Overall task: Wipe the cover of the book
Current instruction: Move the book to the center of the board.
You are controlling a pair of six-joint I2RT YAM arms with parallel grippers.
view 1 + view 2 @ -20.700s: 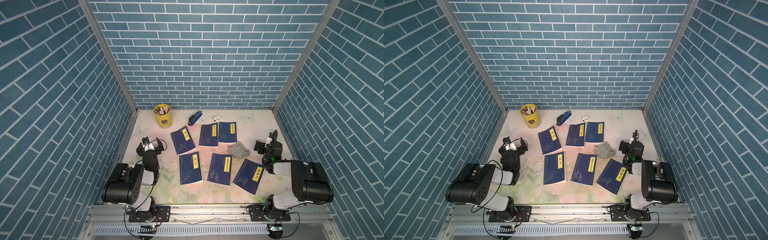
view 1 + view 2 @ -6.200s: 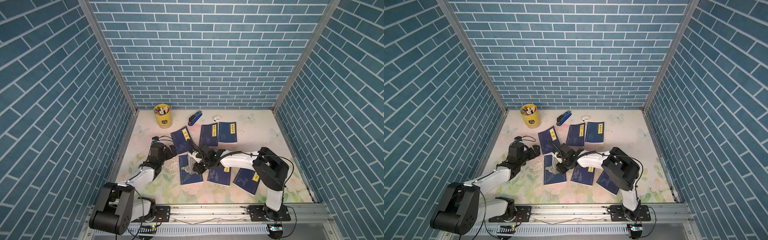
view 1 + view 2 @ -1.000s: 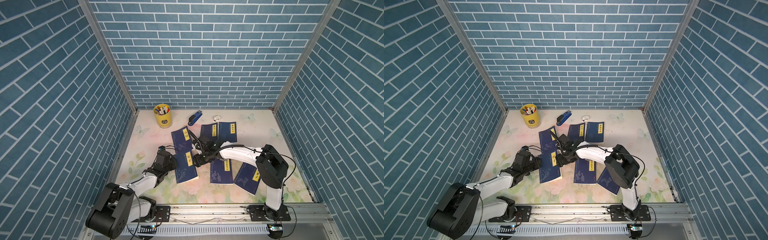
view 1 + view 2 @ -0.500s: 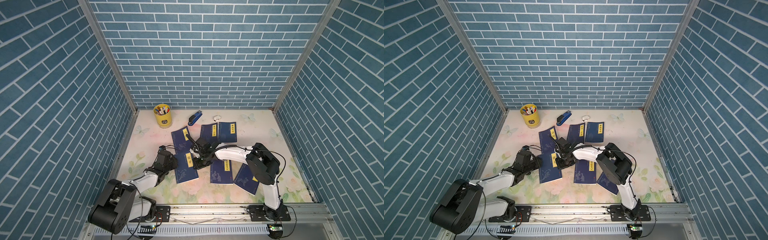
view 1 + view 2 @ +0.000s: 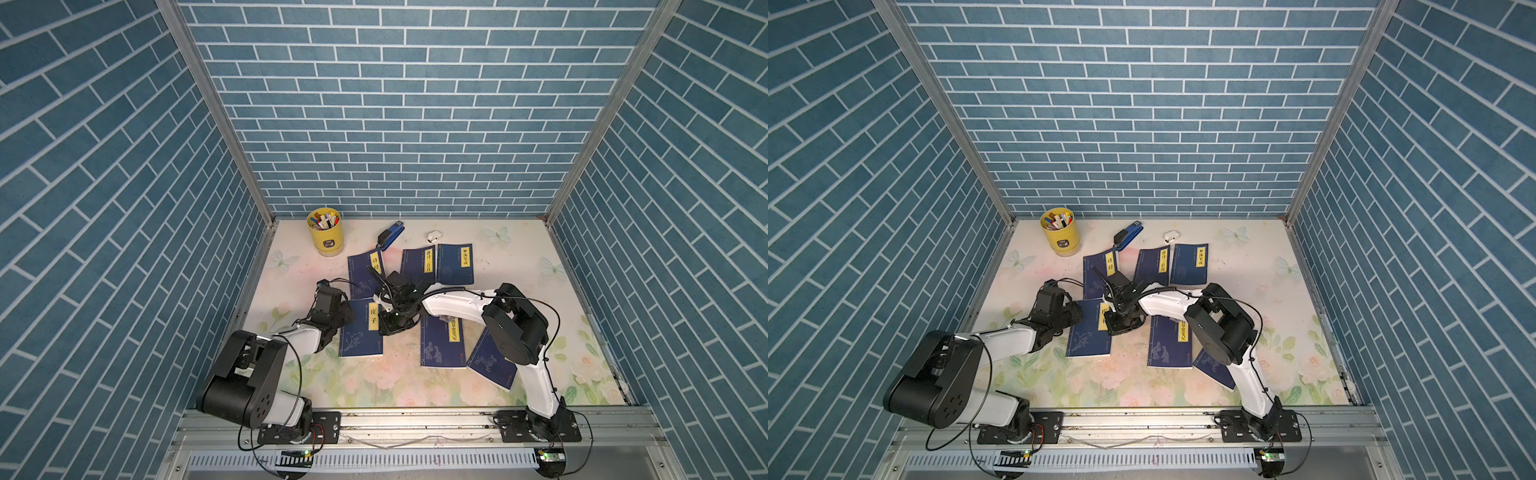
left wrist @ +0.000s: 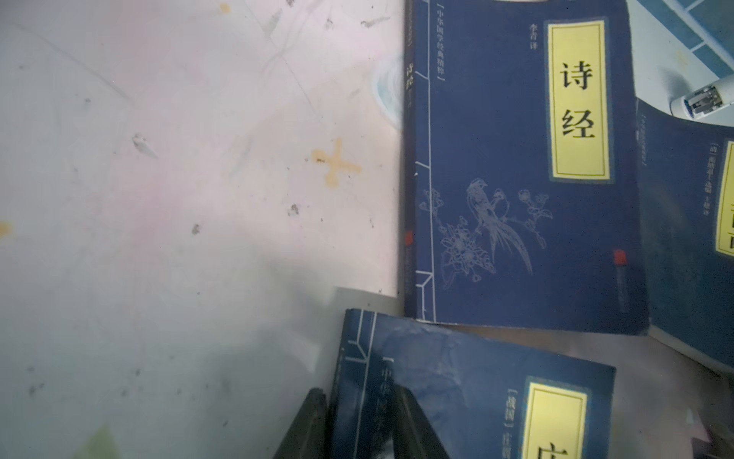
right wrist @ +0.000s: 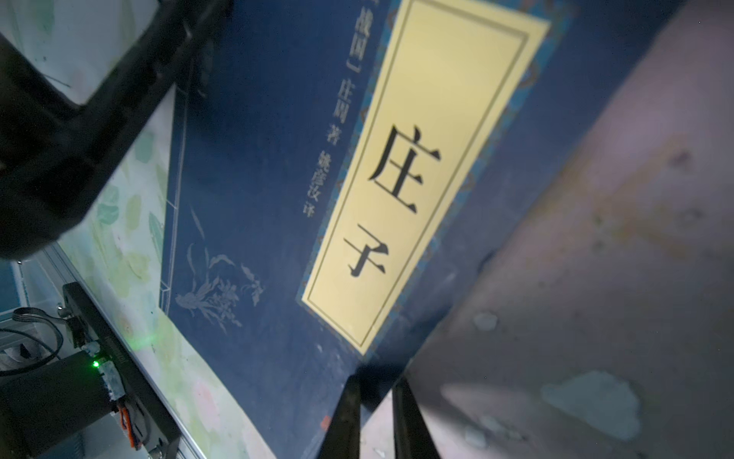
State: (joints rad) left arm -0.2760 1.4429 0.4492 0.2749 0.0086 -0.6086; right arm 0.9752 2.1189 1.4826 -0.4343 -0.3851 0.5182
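**Book met at both long edges by the two sets of jaws**

The book point(image 5: 360, 332) is dark blue with a yellow title label. It lies cover-up on the near part of the floral table point(image 5: 374, 390), on the left arm's side, between the two arms.

The left jaws meet its spine edge. In the left wrist view their fingers point(image 6: 308, 429) stand apart, one on the table side of the edge and one over the cover, with the spine strip between them. Whether they clamp it cannot be told.

The right jaws meet the opposite, fore edge, beside the label. In the right wrist view their fingers point(image 7: 346, 421) stand almost together, closed on that edge, and a broad shadow runs beneath it.

Just behind the book lies a second blue book point(image 5: 365, 272), the near corners of the two almost meeting. A third blue book point(image 5: 441, 347) lies on the right-arm side, partly under the right arm point(image 5: 453, 309). A yellow pen cup point(image 5: 325, 232) and a blue stapler point(image 5: 390, 235) stand near the back wall.
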